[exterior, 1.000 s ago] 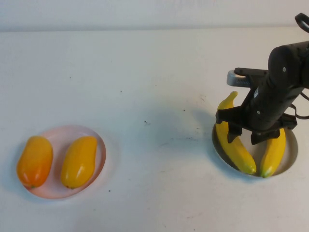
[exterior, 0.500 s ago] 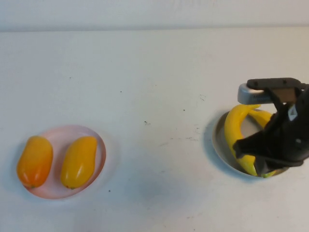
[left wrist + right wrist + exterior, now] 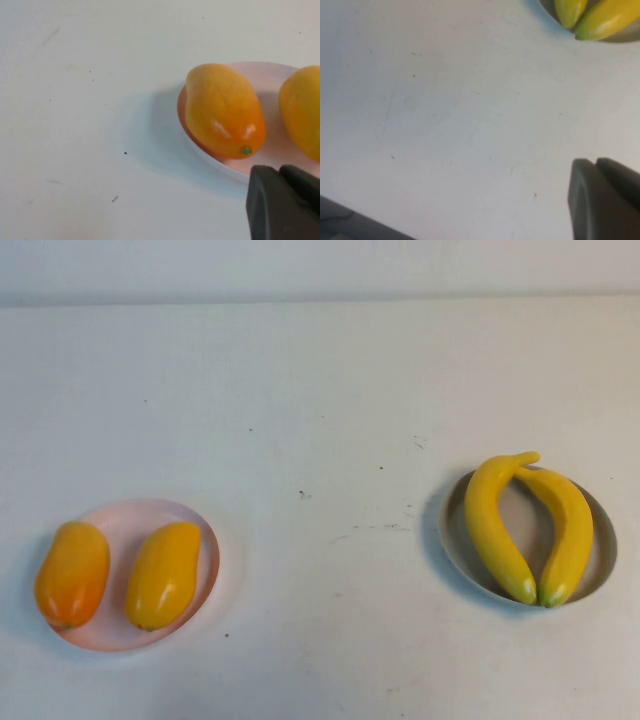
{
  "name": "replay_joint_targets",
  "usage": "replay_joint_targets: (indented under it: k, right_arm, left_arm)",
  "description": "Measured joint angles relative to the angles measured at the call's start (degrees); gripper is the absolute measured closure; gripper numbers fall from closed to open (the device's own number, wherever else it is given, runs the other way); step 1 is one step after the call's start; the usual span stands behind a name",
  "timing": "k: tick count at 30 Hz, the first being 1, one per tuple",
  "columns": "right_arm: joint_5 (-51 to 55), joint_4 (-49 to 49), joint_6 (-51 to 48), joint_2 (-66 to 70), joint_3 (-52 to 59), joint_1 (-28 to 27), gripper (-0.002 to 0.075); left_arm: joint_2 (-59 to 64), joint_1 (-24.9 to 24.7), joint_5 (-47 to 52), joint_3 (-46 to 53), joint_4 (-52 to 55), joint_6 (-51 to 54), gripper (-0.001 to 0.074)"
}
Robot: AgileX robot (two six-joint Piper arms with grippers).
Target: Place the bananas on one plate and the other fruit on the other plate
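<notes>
Two bananas (image 3: 495, 525) (image 3: 568, 530) lie side by side on the grey plate (image 3: 603, 558) at the right, stems touching at the far end. The orange fruit (image 3: 72, 573) and the yellow fruit (image 3: 163, 573) lie on the pink plate (image 3: 120, 523) at the left. Neither arm shows in the high view. My left gripper (image 3: 280, 171) is shut and empty, hovering just off the near rim of the pink plate (image 3: 265, 80), next to the orange fruit (image 3: 223, 110). My right gripper (image 3: 596, 162) is shut and empty over bare table, away from the banana tips (image 3: 607, 22).
The white table (image 3: 320, 440) lies between the two plates, with a few small dark specks. Its far edge runs along the top of the high view. A dark edge shows at a corner of the right wrist view (image 3: 340, 220).
My right arm has drawn back from over the grey plate and left the high view. The left banana has shifted so its stem now rests against the other banana's.
</notes>
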Motion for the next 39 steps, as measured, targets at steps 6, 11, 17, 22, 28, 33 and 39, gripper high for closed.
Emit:
replay_joint_targets:
  k: [6, 11, 17, 22, 28, 33, 39]
  right_arm:
    - [-0.45, -2.03, -2.8, -3.73, 0.37, 0.0, 0.0741]
    - [-11.54, -3.88, -4.29, -6.52, 7.1, -0.94, 0.0741]
    - [-39.41, -2.58, -11.09, -20.92, 27.77, -11.07, 0.0741]
    - [-54.76, 1.51, -12.06, -37.74, 44.25, -19.93, 0.0741]
    - [-57.96, 6.82, -12.06, -49.65, 53.38, -24.86, 0.0741]
    - [-57.47, 7.07, -12.06, -54.13, 54.97, -25.27, 0.0741]
    - [-56.04, 7.43, -12.06, -54.51, 56.58, -25.27, 0.0741]
  left_arm:
    - [0.0, 0.0, 0.0, 0.0, 0.0, 0.0, 0.0733]
    - [0.0, 0.0, 0.0, 0.0, 0.0, 0.0, 0.0733]
    - [0.0, 0.0, 0.0, 0.0, 0.0, 0.0, 0.0733]
    - [0.0, 0.0, 0.0, 0.0, 0.0, 0.0, 0.0733]
    - [0.0, 0.0, 0.0, 0.0, 0.0, 0.0, 0.0733]
    - [0.0, 0.0, 0.0, 0.0, 0.0, 0.0, 0.0733]
    - [-0.09, 0.0, 0.0, 0.0, 0.0, 0.0, 0.0733]
